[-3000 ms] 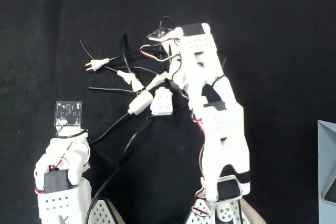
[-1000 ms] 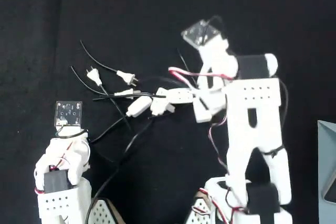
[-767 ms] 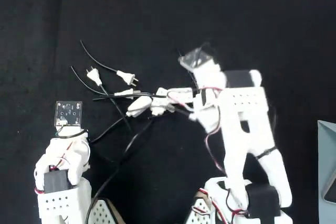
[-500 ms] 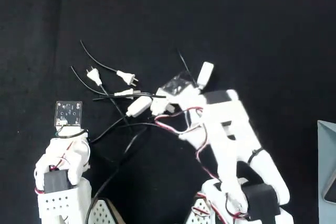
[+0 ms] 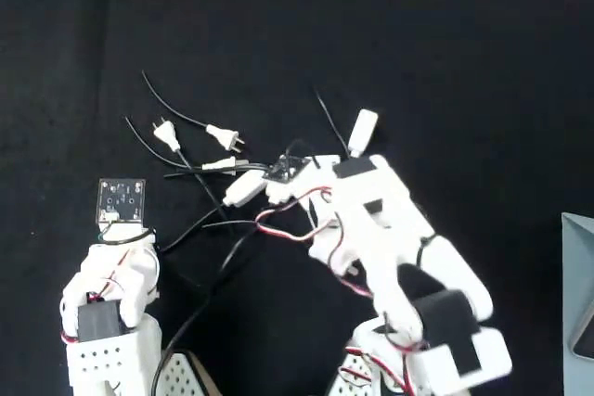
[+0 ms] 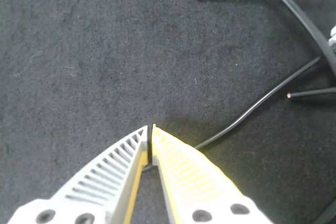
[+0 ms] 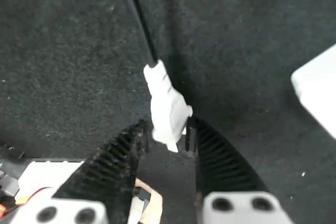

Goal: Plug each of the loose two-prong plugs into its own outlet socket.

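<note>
Several white two-prong plugs on black cords lie on the black cloth: one (image 5: 167, 134) at the left, one (image 5: 225, 136) beside it; a white outlet socket lies apart to the right. The white outlet block (image 5: 281, 190) sits in the tangle at the centre. My right gripper (image 5: 284, 179) is down over open cloth, in front and to the right of that tangle. Its black fingers (image 7: 125, 153) stand open around a white plug (image 7: 167, 109), which lies between them with its cord running away; a gap shows on one side. My left gripper (image 6: 151, 129) is shut on nothing, just above bare cloth, and the left arm (image 5: 109, 285) is folded at the near left.
Black cords (image 5: 209, 229) loop across the centre towards the front edge, and thin cords (image 6: 252, 111) run close to the left gripper. A white block's corner (image 7: 317, 90) lies near the right gripper. A pale blue object (image 5: 577, 294) stands at the right edge.
The right arm moved back towards the front edge. A white outlet socket now lies apart on the cloth to the right. The left arm has not moved.
</note>
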